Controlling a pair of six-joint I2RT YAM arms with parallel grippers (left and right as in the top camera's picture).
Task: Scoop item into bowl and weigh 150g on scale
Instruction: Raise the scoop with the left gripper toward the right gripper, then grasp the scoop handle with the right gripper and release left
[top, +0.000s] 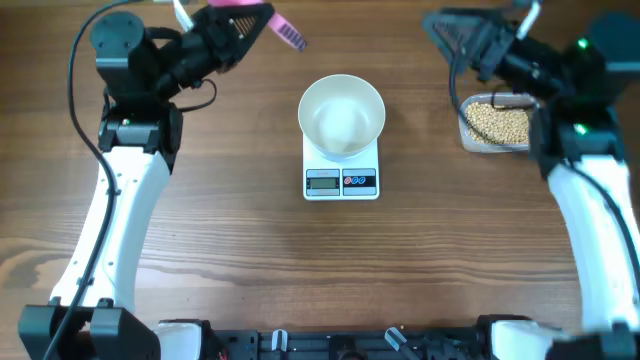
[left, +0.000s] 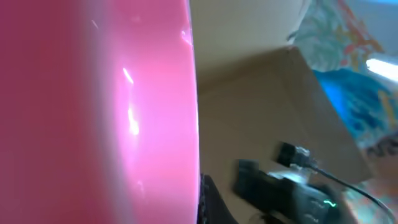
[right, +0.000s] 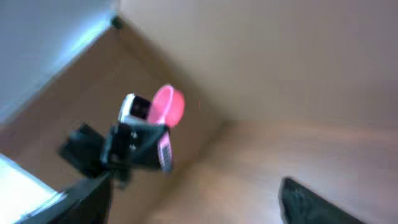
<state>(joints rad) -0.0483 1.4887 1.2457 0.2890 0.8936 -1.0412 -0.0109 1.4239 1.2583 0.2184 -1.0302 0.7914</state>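
**Q:** Two arms, one scoop: which step?
**A:** Scooping not begun. Left gripper clamps pink scoop, well apart from empty bowl on scale. Beans sit just beside right gripper, whose fingers are spread wide. Next: pass scoop to right gripper

Overhead: bright, even light, sharp; soft faint shadows on table, mild sheen inside bowl. Left wrist: blurry, pink scoop fills left side, white glare streaks. Right wrist: heavy motion blur, pale wash upper left.
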